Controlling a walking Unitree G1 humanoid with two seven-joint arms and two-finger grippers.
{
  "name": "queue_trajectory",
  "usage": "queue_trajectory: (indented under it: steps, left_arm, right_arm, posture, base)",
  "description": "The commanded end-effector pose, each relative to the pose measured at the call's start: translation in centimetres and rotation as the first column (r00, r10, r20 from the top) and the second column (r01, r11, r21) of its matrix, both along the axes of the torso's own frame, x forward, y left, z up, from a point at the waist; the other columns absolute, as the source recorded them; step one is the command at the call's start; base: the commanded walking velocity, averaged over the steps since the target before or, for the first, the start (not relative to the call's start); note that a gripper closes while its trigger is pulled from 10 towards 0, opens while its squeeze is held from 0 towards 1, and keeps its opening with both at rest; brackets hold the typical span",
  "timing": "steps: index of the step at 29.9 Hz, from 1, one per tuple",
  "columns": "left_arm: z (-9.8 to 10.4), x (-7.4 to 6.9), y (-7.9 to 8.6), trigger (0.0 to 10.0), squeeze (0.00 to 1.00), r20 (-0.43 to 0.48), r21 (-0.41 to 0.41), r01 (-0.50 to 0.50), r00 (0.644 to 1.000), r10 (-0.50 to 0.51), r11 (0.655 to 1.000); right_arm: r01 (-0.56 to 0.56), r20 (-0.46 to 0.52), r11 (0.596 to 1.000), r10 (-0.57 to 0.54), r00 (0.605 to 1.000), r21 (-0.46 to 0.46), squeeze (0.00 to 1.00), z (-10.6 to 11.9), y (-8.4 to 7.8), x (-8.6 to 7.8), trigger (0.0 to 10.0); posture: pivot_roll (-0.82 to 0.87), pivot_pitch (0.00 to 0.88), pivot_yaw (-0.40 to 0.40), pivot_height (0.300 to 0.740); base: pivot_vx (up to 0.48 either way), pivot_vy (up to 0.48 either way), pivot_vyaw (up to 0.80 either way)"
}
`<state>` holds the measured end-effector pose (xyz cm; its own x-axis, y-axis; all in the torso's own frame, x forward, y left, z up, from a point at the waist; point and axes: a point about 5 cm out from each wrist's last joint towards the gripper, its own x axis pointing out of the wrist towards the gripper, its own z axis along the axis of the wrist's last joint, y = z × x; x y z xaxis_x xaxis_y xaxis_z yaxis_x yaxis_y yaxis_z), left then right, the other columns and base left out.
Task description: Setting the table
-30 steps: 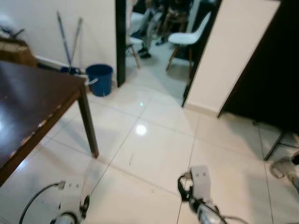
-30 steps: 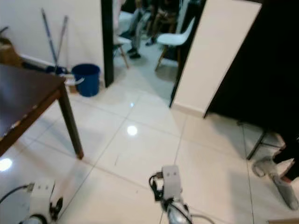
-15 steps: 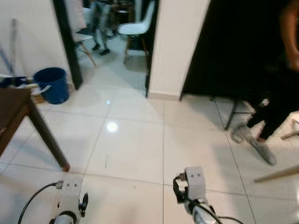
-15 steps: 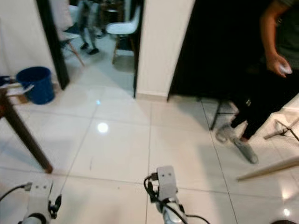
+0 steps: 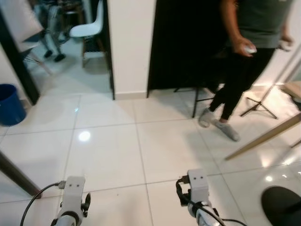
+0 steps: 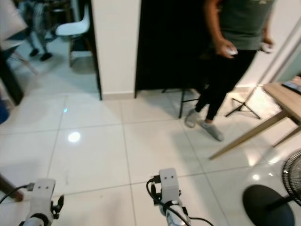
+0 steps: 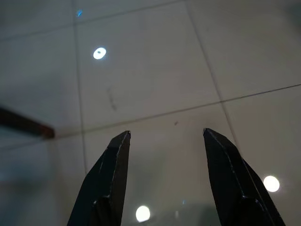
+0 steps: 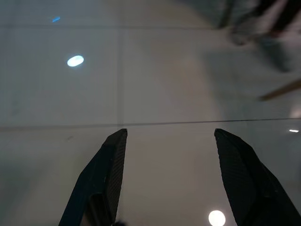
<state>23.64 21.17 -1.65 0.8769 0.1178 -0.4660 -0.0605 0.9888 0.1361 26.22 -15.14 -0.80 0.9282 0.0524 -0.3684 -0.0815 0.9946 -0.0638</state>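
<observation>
Table-setting items cannot be made out in any of the views. A light wooden table juts in at the far right of the head views, its slanted leg running down to the floor. Near the robot's left, a dark table leg stands on the tiles.

Both arms hang low over the glossy white tiled floor. The left gripper has its two black fingers spread wide apart with nothing between them, pointing down at bare tile and a grout line. The right gripper is likewise spread wide and empty above the tile. In the head views the silver wrist of the left arm and that of the right arm show at the lower edge, well apart from each other.

A person in a grey shirt and black trousers stands ahead to the right, holding a small white object in one hand, grey shoes on the floor. Just beside the person are a tripod's legs. A black fan base sits at the lower right. Ahead to the left, a white wall section stands between a dark opening and a doorway, with a white chair beyond the doorway. A blue bucket sits at the far left edge.
</observation>
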Motion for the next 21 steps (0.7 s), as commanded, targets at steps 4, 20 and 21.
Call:
queue_trajectory:
  steps: [4,20,21]
  left_arm:
    - [-0.98,-1.13,0.4,10.0,0.0,-0.047,0.01,-0.007,0.999,0.008,1.0]
    - [-1.01,-1.02,0.3,10.0,0.0,-0.044,0.007,-0.006,0.999,0.007,1.0]
    - [-1.02,-1.01,0.3,10.0,0.0,-0.044,0.007,-0.007,0.999,0.007,1.0]
  right_arm:
    - [-0.003,-0.017,1.0,0.003,1.0,0.008,0.0,-0.55,0.31,-0.55,10.0]
    - [-0.001,-0.016,1.0,0.001,1.0,0.007,0.0,-0.57,0.24,-0.46,10.0]
    - [-0.001,-0.016,1.0,0.001,1.0,0.007,0.0,-0.56,0.24,-0.45,10.0]
  posture:
    - [0.01,0.004,0.042,0.74]
    - [0.01,0.004,0.04,0.74]
    - [0.01,0.004,0.04,0.74]
  base:
    - [0.0,0.0,-0.74]
    - [0.0,0.0,-0.74]
    - [0.0,0.0,-0.74]
